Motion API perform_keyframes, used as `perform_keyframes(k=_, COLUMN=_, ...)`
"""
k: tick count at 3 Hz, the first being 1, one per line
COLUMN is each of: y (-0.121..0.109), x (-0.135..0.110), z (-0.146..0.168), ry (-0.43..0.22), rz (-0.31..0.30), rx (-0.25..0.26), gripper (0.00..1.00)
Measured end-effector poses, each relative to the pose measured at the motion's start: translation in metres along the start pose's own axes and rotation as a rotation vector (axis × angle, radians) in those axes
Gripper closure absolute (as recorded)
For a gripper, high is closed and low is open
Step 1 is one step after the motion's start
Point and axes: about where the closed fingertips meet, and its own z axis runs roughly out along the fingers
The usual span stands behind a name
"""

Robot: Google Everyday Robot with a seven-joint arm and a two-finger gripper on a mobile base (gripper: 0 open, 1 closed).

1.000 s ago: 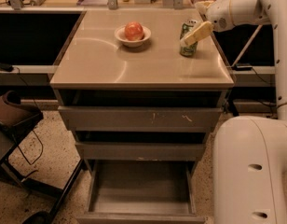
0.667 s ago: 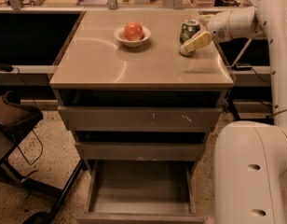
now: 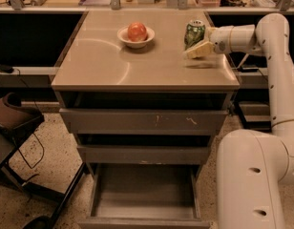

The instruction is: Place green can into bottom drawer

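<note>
The green can is at the back right of the cabinet top, standing upright, with a shadow under it. My gripper comes in from the right and is open beside the green can's lower part; one pale finger lies across its front. The bottom drawer is pulled out near the floor, directly below the cabinet front, and its flat grey floor is bare.
A white bowl with a red apple sits at the back middle of the top. The scratched top drawer and the middle drawer stick out slightly. My white base stands at the right. A chair is at the left.
My arm has swung so its forearm now reaches the can level from the right. The can still stands on the top.
</note>
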Motion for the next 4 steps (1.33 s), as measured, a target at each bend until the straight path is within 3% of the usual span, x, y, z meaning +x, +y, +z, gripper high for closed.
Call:
perform_keyframes(k=2, y=0.0025, x=0.0005, z=0.0039, ry=0.000, rz=0.000, rx=-0.010, gripper=0.00)
perform_keyframes(k=4, y=0.0025, x=0.0005, z=0.0039, ry=0.000, rz=0.000, rx=-0.010, gripper=0.42)
